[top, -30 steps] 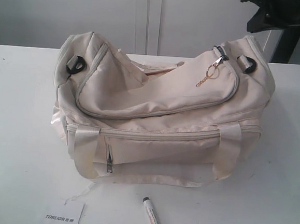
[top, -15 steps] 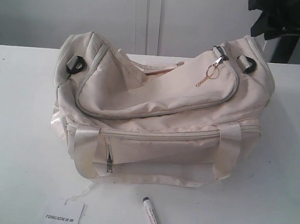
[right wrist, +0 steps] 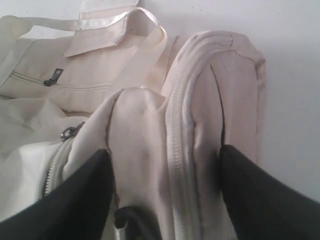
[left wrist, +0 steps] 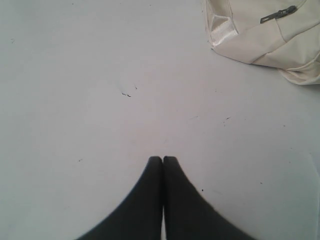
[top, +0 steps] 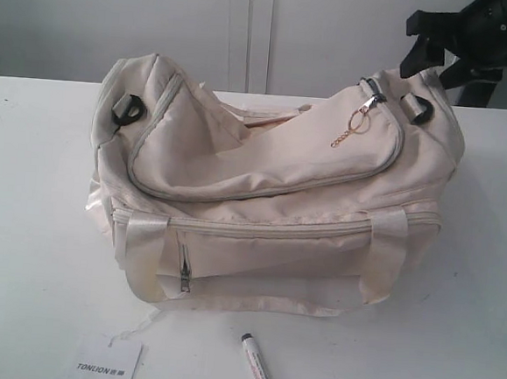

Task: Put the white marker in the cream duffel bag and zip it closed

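My right gripper [right wrist: 165, 150] hangs at the upper right of the exterior view, jaws spread wide to either side of the right end of the cream duffel bag [top: 272, 182] and clamping nothing. My left gripper [left wrist: 162, 159] has its jaws pressed together, empty, over the bare white table [left wrist: 100, 75] near a corner of the bag. The white marker [top: 257, 372] lies on the table at the exterior view's bottom centre, in front of the bag and right of the paper tag [top: 108, 367].

white marker [top: 258, 371] lies outside, just before the slumped cream duffel bag [top: 271, 191]
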Robot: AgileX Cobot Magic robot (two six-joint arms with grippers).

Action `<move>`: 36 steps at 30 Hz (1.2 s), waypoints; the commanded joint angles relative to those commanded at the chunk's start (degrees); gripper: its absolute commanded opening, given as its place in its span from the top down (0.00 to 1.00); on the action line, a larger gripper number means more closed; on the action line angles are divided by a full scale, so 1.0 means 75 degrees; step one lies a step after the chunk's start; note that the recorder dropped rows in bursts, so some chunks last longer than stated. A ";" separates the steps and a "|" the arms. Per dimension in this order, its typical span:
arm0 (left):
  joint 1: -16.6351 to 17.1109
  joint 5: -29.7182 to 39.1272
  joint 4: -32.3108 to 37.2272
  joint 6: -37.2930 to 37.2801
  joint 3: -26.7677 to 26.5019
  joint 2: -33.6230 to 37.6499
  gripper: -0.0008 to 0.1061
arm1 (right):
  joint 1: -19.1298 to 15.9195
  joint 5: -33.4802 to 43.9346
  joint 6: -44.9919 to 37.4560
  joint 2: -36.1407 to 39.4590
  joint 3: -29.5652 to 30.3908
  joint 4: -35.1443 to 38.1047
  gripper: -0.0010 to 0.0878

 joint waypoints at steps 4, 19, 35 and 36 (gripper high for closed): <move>0.0000 0.0000 0.0000 0.0000 0.0000 0.0000 0.99 | 0.0000 0.0000 0.0000 0.0126 0.0028 0.0049 0.34; 0.0000 0.0000 0.0000 0.0000 0.0000 0.0000 0.99 | 0.0000 0.0082 0.0149 0.0149 0.0028 0.0061 0.99; 0.0000 0.0000 0.0000 0.0000 0.0000 0.0000 0.99 | 0.0000 0.0657 0.0916 -0.0057 0.0028 0.0399 0.99; 0.0000 0.0000 0.0000 0.0000 0.0000 0.0000 0.99 | 0.0000 0.0642 0.0914 -0.0068 0.0028 0.0399 0.99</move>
